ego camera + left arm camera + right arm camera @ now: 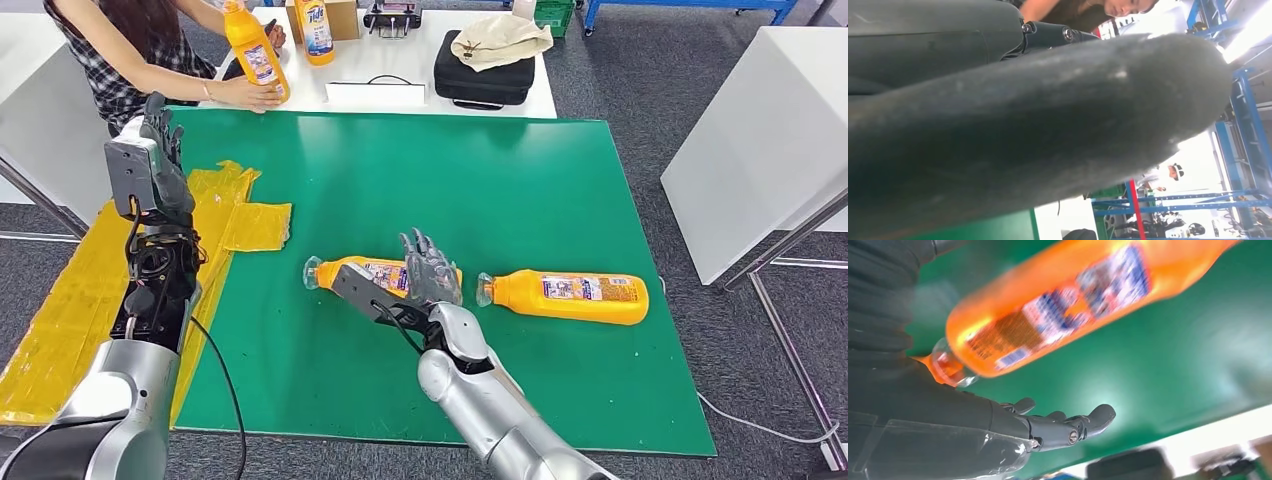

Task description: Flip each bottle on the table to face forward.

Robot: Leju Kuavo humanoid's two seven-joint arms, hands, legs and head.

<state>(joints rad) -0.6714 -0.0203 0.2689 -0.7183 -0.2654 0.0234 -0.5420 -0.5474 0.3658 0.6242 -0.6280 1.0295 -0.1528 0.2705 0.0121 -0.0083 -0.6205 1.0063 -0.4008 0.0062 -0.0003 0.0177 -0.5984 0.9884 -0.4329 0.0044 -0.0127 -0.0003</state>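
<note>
Right hand [430, 272] fingers spread, holding nothing, poised over the orange detergent bottle [372, 274] lying on its side near the middle of the green mat [480, 180], cap toward the mat's left edge; contact can't be told from the head view. Right wrist view shows the fingers [1083, 424] apart and clear of that bottle [1058, 310]. Second orange bottle [570, 297] lies flat nearer the right edge, label up. Left hand [152, 165] raised over the left edge, fingers extended and empty, above yellow sheeting [240, 225]. At the far left corner a person's hand [245, 94] grips an upright orange bottle [255, 50].
</note>
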